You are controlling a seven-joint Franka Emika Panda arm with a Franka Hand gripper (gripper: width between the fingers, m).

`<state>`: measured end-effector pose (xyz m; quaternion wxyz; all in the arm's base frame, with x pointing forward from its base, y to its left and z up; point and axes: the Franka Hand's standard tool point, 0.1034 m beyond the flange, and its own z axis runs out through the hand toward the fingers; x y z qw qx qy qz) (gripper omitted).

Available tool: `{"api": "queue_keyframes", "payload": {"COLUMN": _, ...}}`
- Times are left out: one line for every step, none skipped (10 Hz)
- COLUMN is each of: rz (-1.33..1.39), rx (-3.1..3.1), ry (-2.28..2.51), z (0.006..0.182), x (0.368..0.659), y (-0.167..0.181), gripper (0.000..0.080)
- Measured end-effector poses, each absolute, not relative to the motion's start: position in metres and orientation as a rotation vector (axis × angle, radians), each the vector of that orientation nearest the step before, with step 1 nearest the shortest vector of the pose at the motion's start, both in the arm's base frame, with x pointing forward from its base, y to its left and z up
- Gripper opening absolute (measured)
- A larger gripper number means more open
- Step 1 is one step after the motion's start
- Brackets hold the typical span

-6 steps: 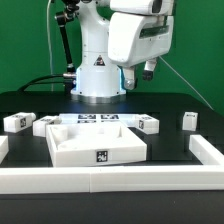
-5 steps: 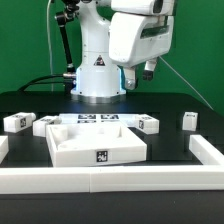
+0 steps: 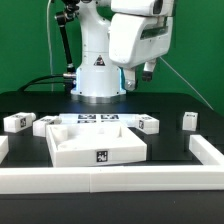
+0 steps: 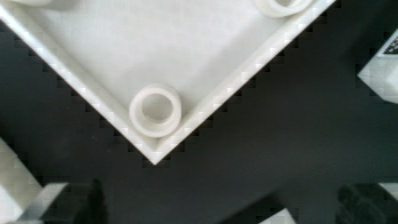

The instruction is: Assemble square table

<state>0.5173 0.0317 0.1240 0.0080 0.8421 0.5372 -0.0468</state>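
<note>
Square table [image 4: 125, 50] lies below the spread end effector [image 4: 217, 205], seemingly well apart.

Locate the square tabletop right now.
Exterior view: the square tabletop lies mid-table, directly in front of the marker board, with a white leg close by its rear corner on the exterior view's right.
</note>
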Motion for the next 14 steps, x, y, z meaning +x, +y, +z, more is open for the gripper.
{"api": "queue_keyframes", "payload": {"rz": -0.124, "rx": 2.565, "ry": 1.782, "z": 0.119, "x": 0.512, "y": 0.022, "gripper": 0.0649}}
{"api": "queue_keyframes", "payload": {"rz": -0.098, "rx": 2.504, "ry": 1.863, "z": 0.113, "x": 0.509, "y": 0.013, "gripper": 0.0649}}
{"api": "queue_keyframes", "payload": {"rz": -0.104, "rx": 2.390, "ry": 2.022, "z": 0.107, "x": 0.506, "y": 0.005, "gripper": 0.0649}}
{"api": "queue_keyframes", "payload": {"rz": -0.121, "rx": 2.306, "ry": 2.137, "z": 0.100, "x": 0.506, "y": 0.002, "gripper": 0.0649}}
{"api": "queue_keyframes", "payload": {"rz": -0.120, "rx": 2.289, "ry": 2.156, "z": 0.100, "x": 0.507, "y": 0.003, "gripper": 0.0649}}
{"api": "queue_keyframes", "payload": {"rz": -0.121, "rx": 2.192, "ry": 2.259, "z": 0.100, "x": 0.507, "y": 0.002, "gripper": 0.0649}}
{"api": "queue_keyframes", "payload": {"rz": -0.122, "rx": 2.131, "ry": 2.321, "z": 0.099, "x": 0.506, "y": 0.001, "gripper": 0.0649}}
{"api": "queue_keyframes", "payload": {"rz": -0.122, "rx": 2.080, "ry": 2.370, "z": 0.099, "x": 0.506, "y": -0.001, "gripper": 0.0649}}
{"api": "queue_keyframes", "payload": {"rz": -0.120, "rx": 1.925, "ry": 2.507, "z": 0.099, "x": 0.506, "y": -0.009, "gripper": 0.0649}}
{"api": "queue_keyframes", "payload": {"rz": -0.126, "rx": 1.850, "ry": 2.578, "z": 0.095, "x": 0.501, "y": -0.017, "gripper": 0.0649}}
{"api": "queue_keyframes", "payload": {"rz": -0.118, "rx": 1.776, "ry": 2.633, "z": 0.089, "x": 0.496, "y": -0.023, "gripper": 0.0649}}
{"api": "queue_keyframes", "payload": {"rz": -0.124, "rx": 1.786, "ry": 2.631, "z": 0.087, "x": 0.494, "y": -0.025, "gripper": 0.0649}}
{"api": "queue_keyframes", "payload": {"rz": -0.123, "rx": 1.798, "ry": 2.621, "z": 0.087, "x": 0.495, "y": -0.024, "gripper": 0.0649}}
{"api": "queue_keyframes", "payload": {"rz": -0.123, "rx": 1.800, "ry": 2.620, "z": 0.087, "x": 0.495, "y": -0.025, "gripper": 0.0649}}
